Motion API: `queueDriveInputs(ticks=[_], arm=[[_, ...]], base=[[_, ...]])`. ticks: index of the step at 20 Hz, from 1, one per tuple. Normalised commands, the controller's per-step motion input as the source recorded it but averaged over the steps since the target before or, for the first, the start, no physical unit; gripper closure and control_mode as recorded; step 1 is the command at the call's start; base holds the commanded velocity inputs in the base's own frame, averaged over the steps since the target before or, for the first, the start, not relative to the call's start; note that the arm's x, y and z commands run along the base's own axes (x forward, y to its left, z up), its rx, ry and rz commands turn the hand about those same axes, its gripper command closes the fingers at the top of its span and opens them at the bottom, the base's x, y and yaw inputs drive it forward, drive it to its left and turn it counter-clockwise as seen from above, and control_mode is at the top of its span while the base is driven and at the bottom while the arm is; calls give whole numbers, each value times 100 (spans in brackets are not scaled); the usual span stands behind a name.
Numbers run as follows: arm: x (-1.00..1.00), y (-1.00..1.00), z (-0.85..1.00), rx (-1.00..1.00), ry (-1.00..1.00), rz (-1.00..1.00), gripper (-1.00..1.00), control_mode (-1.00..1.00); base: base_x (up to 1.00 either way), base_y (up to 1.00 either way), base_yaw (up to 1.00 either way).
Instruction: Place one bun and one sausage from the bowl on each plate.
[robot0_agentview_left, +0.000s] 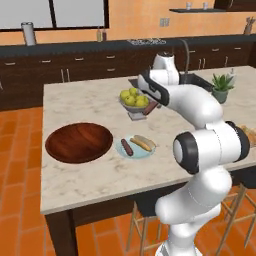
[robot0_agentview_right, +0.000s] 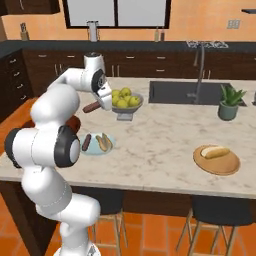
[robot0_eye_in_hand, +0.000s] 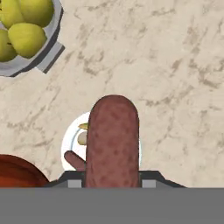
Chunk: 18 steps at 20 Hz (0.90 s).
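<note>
Holding a brown sausage (robot0_eye_in_hand: 113, 140) clamped between its jaws, the gripper (robot0_agentview_left: 152, 106) is hanging above the marble surface (robot0_agentview_right: 165, 135), just in front of the grey footed bowl of yellow-green fruit (robot0_agentview_right: 124, 100). In the hand view the sausage is running lengthwise up the middle, with the pale light-blue plate (robot0_eye_in_hand: 70, 146) lying on the surface far beneath it. That plate is already carrying a second sausage (robot0_agentview_left: 127, 146) and a bun (robot0_agentview_left: 143, 142), lying side by side. The wide dark wooden bowl (robot0_agentview_left: 79, 142) is sitting just left of the blue plate in the left base view, and its inside is showing bare wood. Well apart, over toward the right end of the surface in the right base view, the tan plate (robot0_agentview_right: 220, 164) is carrying one bun (robot0_agentview_right: 215, 151) and no sausage. A potted plant (robot0_agentview_right: 230, 102) is standing beside the sink (robot0_agentview_right: 180, 92), behind the tan plate.
</note>
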Motion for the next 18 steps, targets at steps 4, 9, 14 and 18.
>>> queueDriveInputs(ticks=[4,9,14,18], arm=[[0,0,0,0,0,0,100,100],[0,0,0,0,0,0,100,100],[0,-18,-1,4,-1,0,100,-100],[-1,-97,-76,18,0,2,100,-100]], base=[[0,-100,0],[0,-100,0],[0,-80,0],[0,0,0]])
